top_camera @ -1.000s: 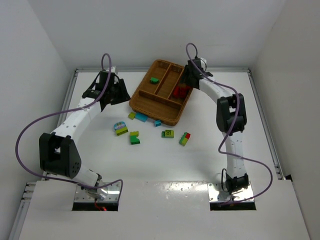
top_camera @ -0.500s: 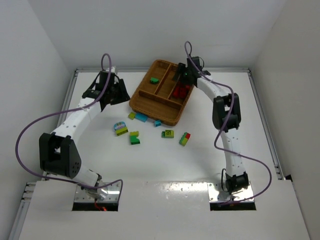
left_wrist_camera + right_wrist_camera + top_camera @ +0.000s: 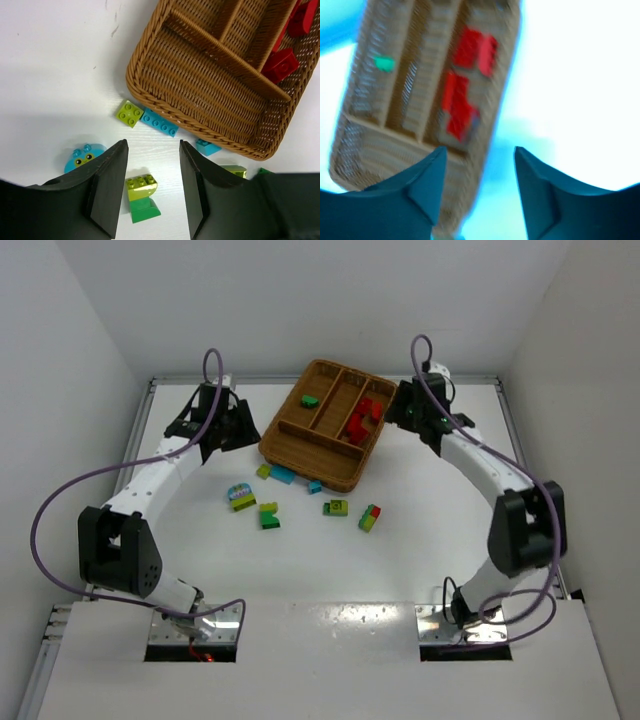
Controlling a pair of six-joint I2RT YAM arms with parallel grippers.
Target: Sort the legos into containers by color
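The brown wicker tray [image 3: 290, 445] stands at the back centre, split into long containers. Several red legos [image 3: 362, 418] lie in its right container and one green lego [image 3: 309, 400] in its left one. Loose legos lie in front of it: a lime one [image 3: 263, 471], a blue one [image 3: 283, 476], a lime-and-green stack [image 3: 269, 515], a green one [image 3: 336, 507] and a red-topped one [image 3: 369, 517]. My left gripper [image 3: 240, 432] hangs open left of the tray, high over the lime-and-green stack [image 3: 140, 195]. My right gripper [image 3: 396, 412] is open and empty at the tray's right side; its view is blurred.
A blue-and-lime brick with a face [image 3: 240, 496] lies at the left of the loose group. A small blue brick [image 3: 207, 147] sits against the tray's near wall. The cross compartment [image 3: 200, 95] at the tray's near end holds nothing. White walls close in the table.
My right arm has swung from over the tray's right container out to the tray's right side, its jaws slightly narrower. The red legos now lie uncovered. The left arm has not moved.
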